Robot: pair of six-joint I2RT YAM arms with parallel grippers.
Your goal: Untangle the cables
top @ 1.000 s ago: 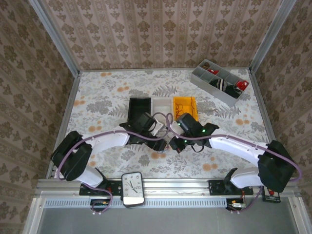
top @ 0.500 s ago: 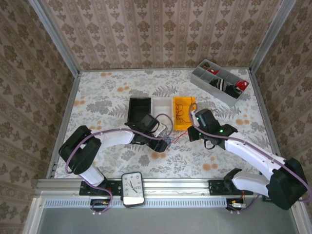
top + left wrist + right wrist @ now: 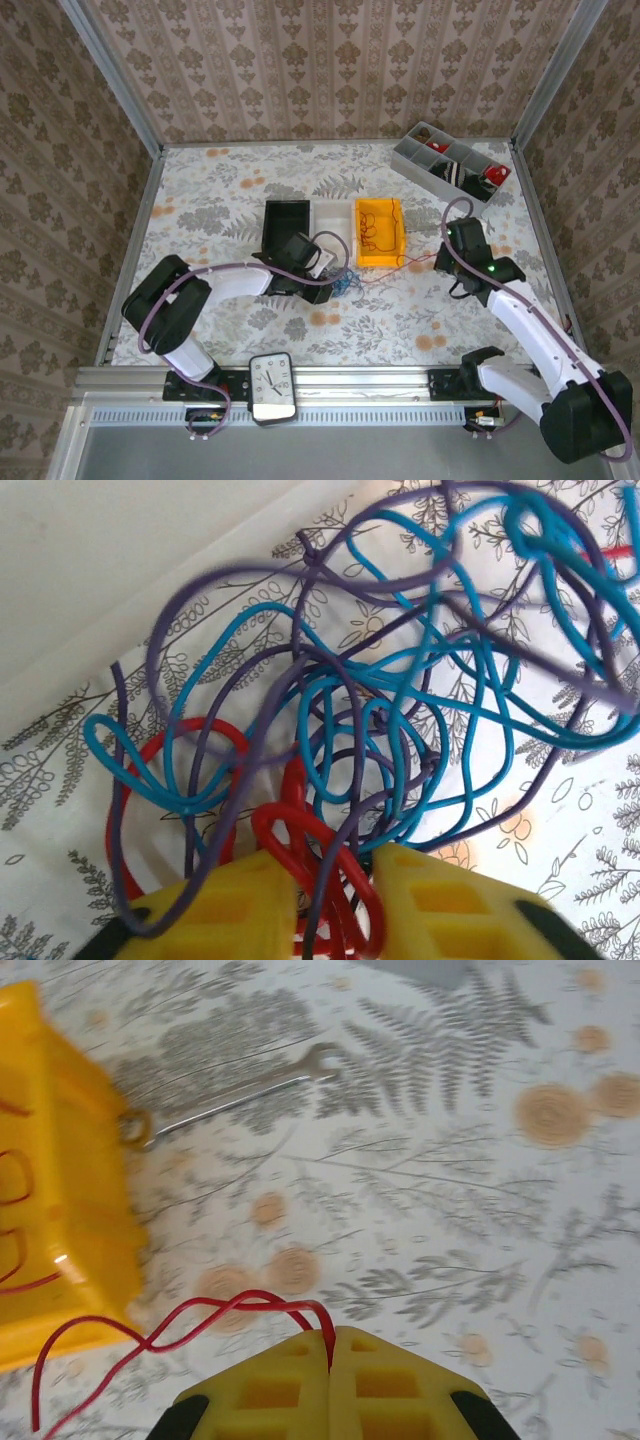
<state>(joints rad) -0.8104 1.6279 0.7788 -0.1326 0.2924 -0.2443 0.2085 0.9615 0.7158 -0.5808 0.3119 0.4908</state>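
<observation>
left fingers (image 3: pixel 225 910): cable clump (image 3: pixel 380 710) between | right fingers (image 3: pixel 390 1385): pinching red cable (image 3: pixel 200 1320)

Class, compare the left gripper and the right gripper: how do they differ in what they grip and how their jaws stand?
The left gripper pinches several strands of a red, blue and dark tangled clump; the right gripper pinches one red cable. The left gripper's jaws show a narrow gap stuffed with strands; the right gripper's jaws meet. Both have yellow fingers.
</observation>
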